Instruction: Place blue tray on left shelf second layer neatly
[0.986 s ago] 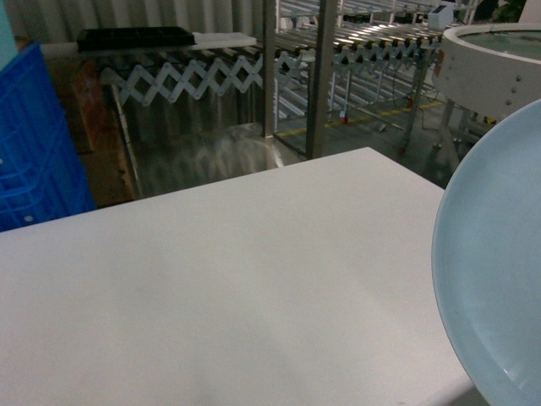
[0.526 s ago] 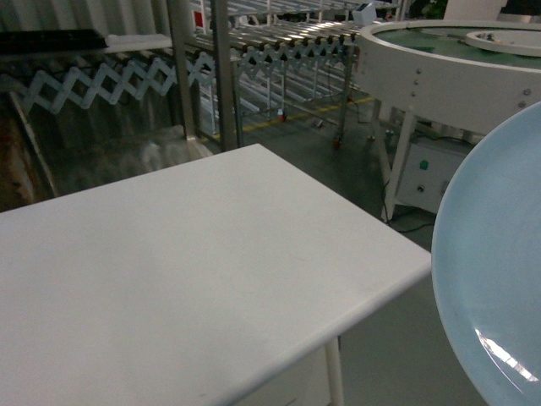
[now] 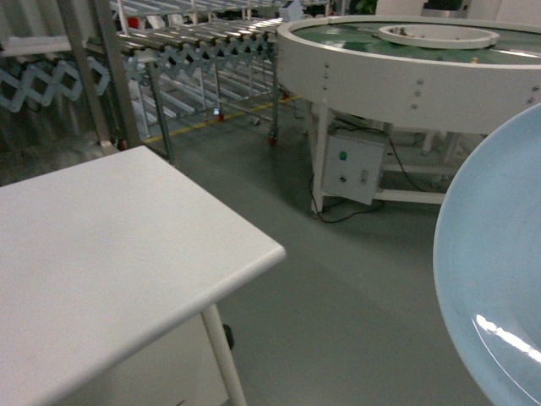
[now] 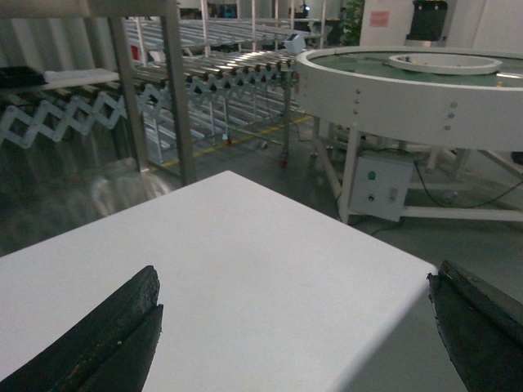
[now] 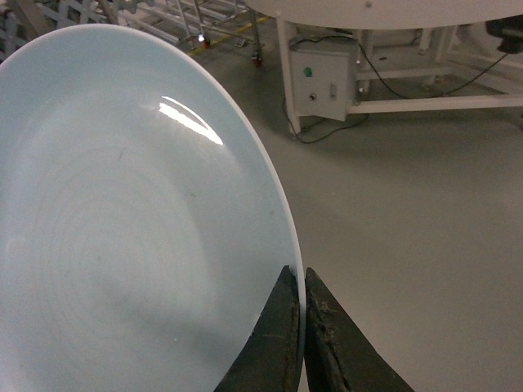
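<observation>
The blue tray [image 3: 499, 279] fills the right edge of the head view, held up on edge over the floor. In the right wrist view the pale glossy tray [image 5: 122, 229] takes up the left half, and my right gripper [image 5: 303, 273] is shut on its rim, one finger on each face. My left gripper [image 4: 294, 286] hangs open above the white table [image 4: 245, 245], with nothing between its dark fingers [image 4: 114, 335]. I cannot pick out the left shelf in these views.
The white table [image 3: 101, 245] ends at a rounded corner, with grey floor beyond it. A large round white conveyor [image 3: 406, 76] with a control box [image 3: 351, 169] stands ahead on the right. Steel uprights [image 3: 106, 68] and a roller conveyor [image 3: 194, 42] run along the back left.
The head view has swung right: the table slid left, the blue crate left the view, and the round conveyor came further in. The tray stays at the right edge in the right gripper.
</observation>
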